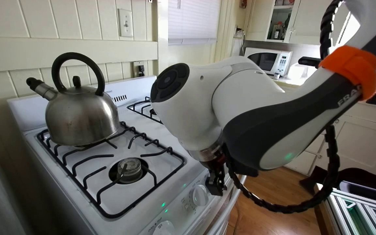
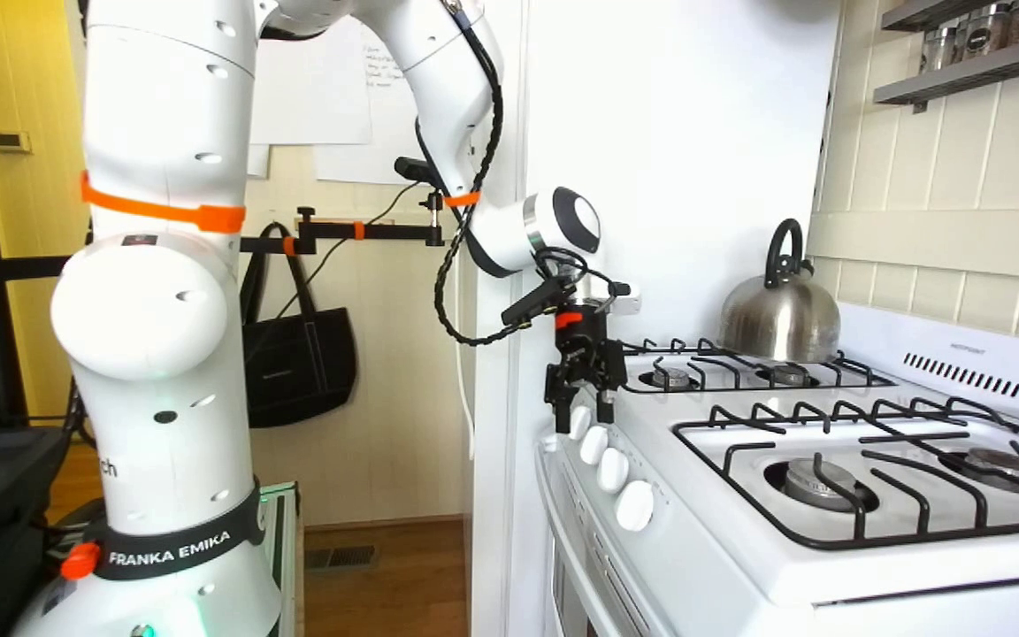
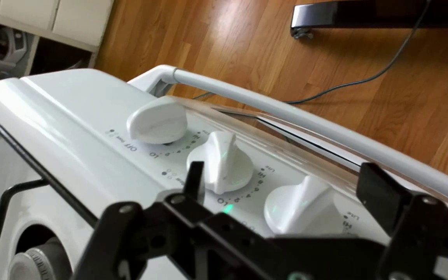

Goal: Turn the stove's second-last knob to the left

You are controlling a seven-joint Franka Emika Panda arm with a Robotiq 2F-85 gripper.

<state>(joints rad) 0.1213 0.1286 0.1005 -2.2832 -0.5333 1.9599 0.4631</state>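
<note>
Stove knob (image 3: pixel 303 208), framed by gripper (image 3: pixel 285 184) in wrist view, jaws apart

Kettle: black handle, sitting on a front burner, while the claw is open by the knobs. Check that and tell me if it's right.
Not a front one: the kettle sits on a back burner, as both exterior views show. The rest holds: its handle is black, and the claw is open by the knobs.

A metal kettle (image 1: pixel 82 119) is standing at left in an exterior view, a white microwave (image 1: pixel 268 60) is sitting at upper right; in an exterior view, a black bag (image 2: pixel 302 367) is hanging left of center.
</note>
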